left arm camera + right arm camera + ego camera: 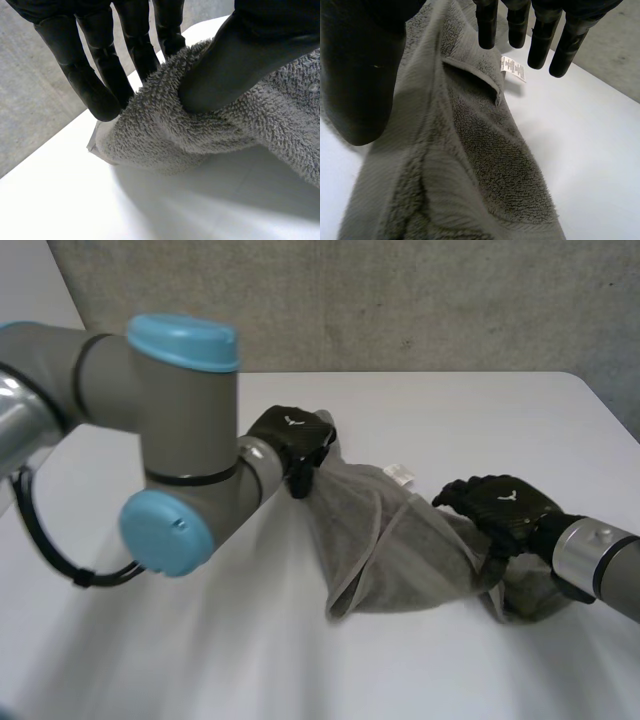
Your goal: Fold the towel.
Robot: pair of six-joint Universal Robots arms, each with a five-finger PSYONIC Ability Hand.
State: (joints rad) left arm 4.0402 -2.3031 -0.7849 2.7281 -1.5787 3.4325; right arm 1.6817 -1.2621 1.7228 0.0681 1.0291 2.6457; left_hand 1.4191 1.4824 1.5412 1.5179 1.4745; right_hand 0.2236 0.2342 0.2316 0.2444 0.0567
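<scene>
A grey towel [400, 550] lies crumpled in a long bunch across the middle of the white table [450, 410]. My left hand [290, 435] is at the towel's far left end. In its wrist view the thumb [225, 65] presses a fold of the towel [250, 120] against the straight fingers [95, 75], pinching it. My right hand [500, 505] rests over the towel's right end. Seen from its wrist, its fingers [487, 25] are straight and spread above the towel [470, 150], with the thumb [355, 75] beside the cloth, gripping nothing.
A small white label [400, 475] sticks out of the towel's far edge, just beyond my right fingertips [512, 69]. My left arm's elbow [180, 440] stands high over the table's left half. A grey wall runs behind the table's far edge.
</scene>
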